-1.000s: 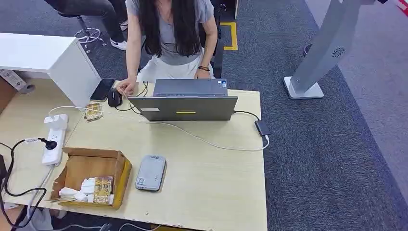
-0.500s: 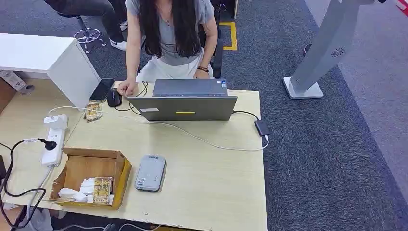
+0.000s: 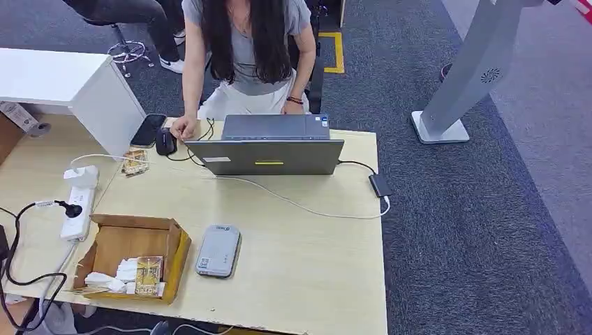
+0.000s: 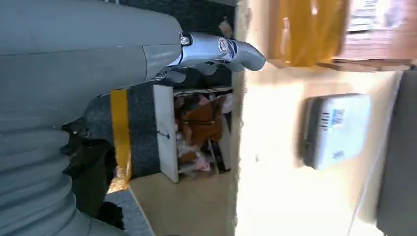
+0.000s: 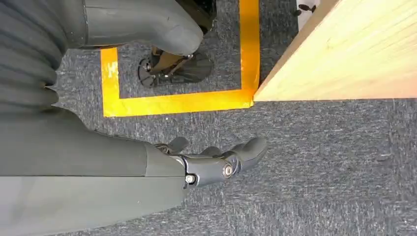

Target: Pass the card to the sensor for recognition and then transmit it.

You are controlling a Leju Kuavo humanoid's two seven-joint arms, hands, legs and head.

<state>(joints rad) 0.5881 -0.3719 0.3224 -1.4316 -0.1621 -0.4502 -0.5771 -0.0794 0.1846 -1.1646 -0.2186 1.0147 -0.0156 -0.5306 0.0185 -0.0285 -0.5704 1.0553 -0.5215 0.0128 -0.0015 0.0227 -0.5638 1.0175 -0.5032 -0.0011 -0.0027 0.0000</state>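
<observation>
1. One card reader (image 3: pixel 218 250), a flat grey pad, lies on the wooden table (image 3: pixel 307 265) just beside the cardboard box; the left wrist view shows it too (image 4: pixel 335 129).
2. One cardboard box (image 3: pixel 132 256) sits near the table's front edge, open at the top, holding one gold-patterned card (image 3: pixel 149 275) beside some crumpled white paper (image 3: pixel 112 279).
3. One more gold packet (image 3: pixel 135 161) lies farther back, near the phone (whether it is a card I cannot tell).
4. One laptop (image 3: pixel 267 155) stands open at the far edge, with one person (image 3: pixel 244 49) seated behind it, a hand beside one dark mouse (image 3: pixel 165 142); one phone (image 3: pixel 148 130) lies next to that.
5. One white power strip (image 3: pixel 78 202) carries one black plug.
6. Two robot hands, both holding nothing: the left hand (image 4: pixel 206 56) hangs off the table's near edge, fingers loosely spread; the right hand (image 5: pixel 216 160) hangs over grey carpet beside yellow floor tape (image 5: pixel 187 101), fingers apart.
</observation>
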